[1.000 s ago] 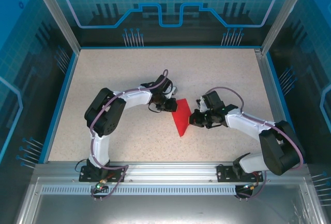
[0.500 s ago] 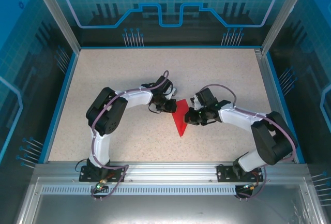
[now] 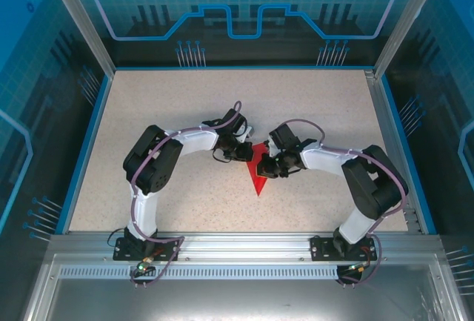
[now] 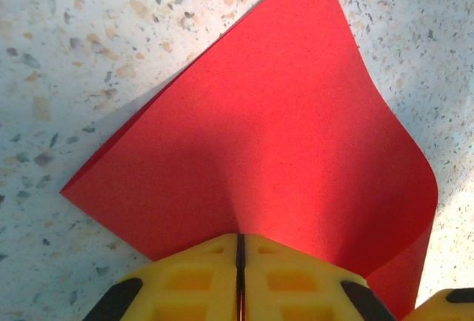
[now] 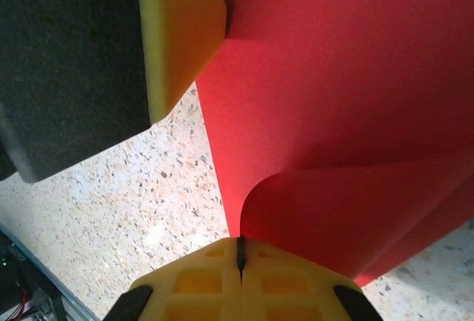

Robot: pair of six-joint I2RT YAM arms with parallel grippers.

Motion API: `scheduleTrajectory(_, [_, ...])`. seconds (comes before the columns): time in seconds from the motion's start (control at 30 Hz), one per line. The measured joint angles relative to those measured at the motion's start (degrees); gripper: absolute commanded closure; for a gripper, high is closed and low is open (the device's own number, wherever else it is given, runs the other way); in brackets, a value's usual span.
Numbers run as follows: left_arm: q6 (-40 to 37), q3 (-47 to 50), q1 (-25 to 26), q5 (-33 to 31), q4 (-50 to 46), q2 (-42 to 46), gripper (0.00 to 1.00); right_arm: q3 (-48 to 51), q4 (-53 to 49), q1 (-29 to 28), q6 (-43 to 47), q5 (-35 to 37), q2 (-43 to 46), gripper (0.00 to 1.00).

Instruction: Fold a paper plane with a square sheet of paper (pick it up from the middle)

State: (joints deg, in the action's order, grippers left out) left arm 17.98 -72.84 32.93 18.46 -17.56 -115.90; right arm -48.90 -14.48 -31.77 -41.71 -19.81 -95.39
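The square sheet of red paper point(image 3: 258, 175) lies near the table's middle, folded and curled between both grippers. My left gripper point(image 3: 245, 151) pinches its upper left edge, yellow fingers pressed together on the sheet point(image 4: 266, 136). My right gripper point(image 3: 266, 166) is shut on the paper's right edge, which curls over toward the left; in the right wrist view the paper point(image 5: 333, 91) bends up from the closed tips point(image 5: 240, 250). The left gripper's yellow and black finger point(image 5: 96, 54) shows at that view's top left, touching the paper.
The speckled beige table point(image 3: 185, 106) is bounded by a blue rim and glass walls. A metal rail point(image 3: 237, 243) with both arm bases runs along the near edge.
My right gripper has moved left across the sheet, carrying its right edge over, so the visible red shape has narrowed. The left gripper has stayed in place.
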Motion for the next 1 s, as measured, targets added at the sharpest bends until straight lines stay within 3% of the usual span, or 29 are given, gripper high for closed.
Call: scheduleTrajectory(1.0, [0.02, 0.70, 0.00, 1.97, 2.10, -0.37, 0.89, -3.28, -6.08, -1.31, 0.15, 6.03, -2.36, 0.95])
